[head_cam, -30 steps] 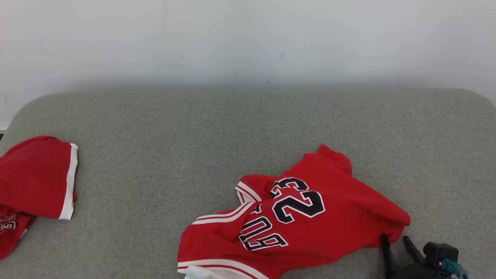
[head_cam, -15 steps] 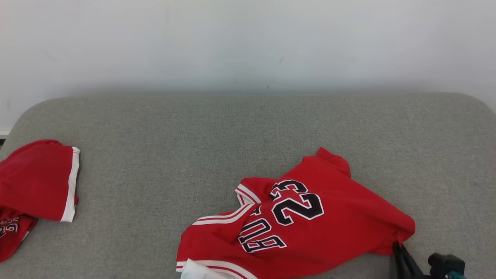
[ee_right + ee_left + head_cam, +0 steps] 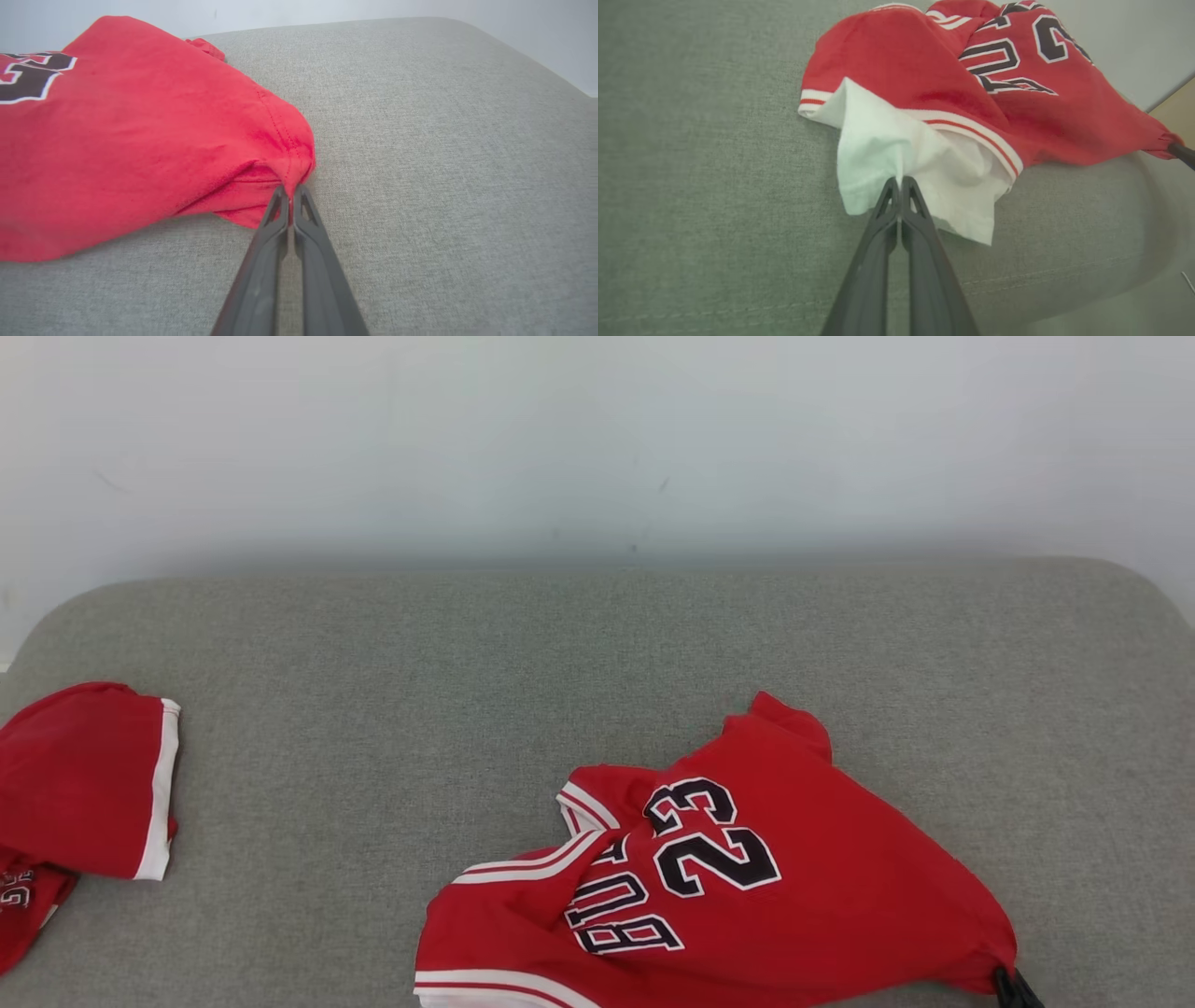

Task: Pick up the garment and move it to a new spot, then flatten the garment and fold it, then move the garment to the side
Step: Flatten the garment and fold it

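The garment point(image 3: 747, 877) is a crumpled red jersey with a black "23", white-striped trim and a white sleeve, lying at the front right of the grey cushion point(image 3: 467, 653). In the left wrist view, my left gripper point(image 3: 900, 183) is shut on the garment's point(image 3: 924, 74) white sleeve cloth. In the right wrist view, my right gripper point(image 3: 290, 192) is shut on a bunched red corner of the garment point(image 3: 140, 130). The head view shows just the dark tip of my right gripper point(image 3: 1013, 987) at that corner, by the bottom edge.
A second red garment with a white band point(image 3: 84, 784) lies at the cushion's left edge. A pale wall point(image 3: 597, 439) rises behind the cushion. The cushion's front edge and a strip of floor point(image 3: 1176, 116) lie close to the garment in the left wrist view.
Both grippers have gone from open to shut on the garment. The right gripper has pulled its corner toward the lower right. The head camera has shifted slightly.
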Available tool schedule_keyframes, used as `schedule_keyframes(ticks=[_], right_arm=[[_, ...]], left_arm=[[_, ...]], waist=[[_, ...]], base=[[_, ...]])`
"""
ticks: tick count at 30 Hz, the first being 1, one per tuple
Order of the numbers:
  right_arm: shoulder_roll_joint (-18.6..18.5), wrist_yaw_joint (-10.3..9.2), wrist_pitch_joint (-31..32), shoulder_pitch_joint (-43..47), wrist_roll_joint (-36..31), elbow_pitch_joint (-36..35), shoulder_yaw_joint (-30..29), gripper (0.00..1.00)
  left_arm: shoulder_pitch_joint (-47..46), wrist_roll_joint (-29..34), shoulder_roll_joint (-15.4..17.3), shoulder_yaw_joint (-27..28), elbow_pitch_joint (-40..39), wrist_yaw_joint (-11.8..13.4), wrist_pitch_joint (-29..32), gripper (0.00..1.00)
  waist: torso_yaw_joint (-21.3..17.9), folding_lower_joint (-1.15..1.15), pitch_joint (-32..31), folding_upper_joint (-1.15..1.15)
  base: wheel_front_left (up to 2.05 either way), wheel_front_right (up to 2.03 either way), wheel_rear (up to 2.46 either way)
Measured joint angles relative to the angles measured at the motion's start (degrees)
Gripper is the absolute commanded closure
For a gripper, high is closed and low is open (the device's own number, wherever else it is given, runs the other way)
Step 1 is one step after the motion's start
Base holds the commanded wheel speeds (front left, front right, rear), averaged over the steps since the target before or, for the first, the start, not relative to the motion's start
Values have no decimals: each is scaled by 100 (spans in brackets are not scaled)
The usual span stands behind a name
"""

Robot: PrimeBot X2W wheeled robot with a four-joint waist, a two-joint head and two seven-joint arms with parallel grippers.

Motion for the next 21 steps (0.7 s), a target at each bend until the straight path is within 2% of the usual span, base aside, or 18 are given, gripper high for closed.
schedule_keyframes(ticks=[7, 14, 15, 16, 17, 21], right_arm=[[-154, 0, 33, 180, 74, -81, -33, 100], [-82, 0, 56, 218, 120, 65, 129, 100], [-82, 0, 57, 218, 130, 93, 132, 73], [-86, 0, 56, 218, 137, 118, 132, 0], [-87, 0, 55, 219, 141, 127, 125, 0], [-133, 0, 49, 250, 156, 140, 74, 0]], left_arm=[[60, -258, 244, -222, 289, -7, 0, 100], [-142, -482, 269, -413, 627, -7, 19, 100], [-164, -494, 268, -419, 671, -7, 18, 82], [-177, -482, 265, -419, 687, -7, 18, 10], [-180, -470, 258, -404, 688, -5, 16, 0], [-105, -411, 240, -246, 454, 38, 5, 0]], waist=[[-39, 0, -81, 0], [39, 0, -175, 0], [52, 0, -187, 0], [65, 0, -198, 0], [77, 0, -209, 0], [117, 0, -230, 0]], base=[[0, 0, 0], [0, 0, 0], [0, 0, 0], [0, 0, 0], [0, 0, 0], [0, 0, 0]])
